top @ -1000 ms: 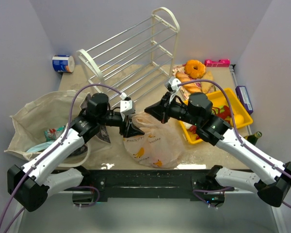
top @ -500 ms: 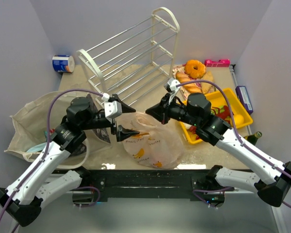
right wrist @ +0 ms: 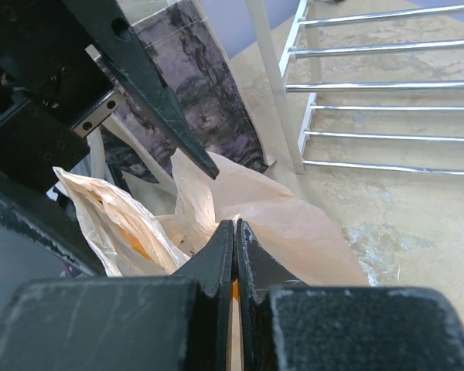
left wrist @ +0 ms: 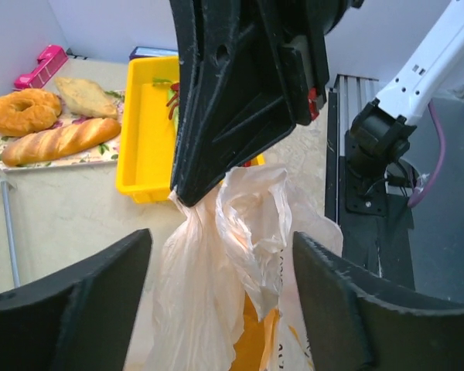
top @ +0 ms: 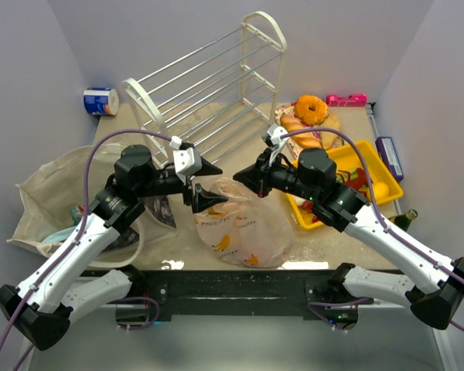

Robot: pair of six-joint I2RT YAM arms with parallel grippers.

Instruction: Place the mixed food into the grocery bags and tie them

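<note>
from above, the peach bag (top: 240,232) shows its belly; its gathered top is visible between the right gripper (top: 234,175) and the left gripper (top: 222,188). the right arm covers much of the yellow tray (top: 369,152). the left arm crosses the cloth tote (top: 50,185), where packets (top: 83,210) peek out, too small to name. in the left wrist view the bag runs off the bottom edge. its print is unreadable.

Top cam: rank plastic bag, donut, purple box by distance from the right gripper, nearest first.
1. plastic bag, pinched by the right gripper, just below its tip.
2. donut, at the back, to its right.
3. purple box, far right edge.
</note>
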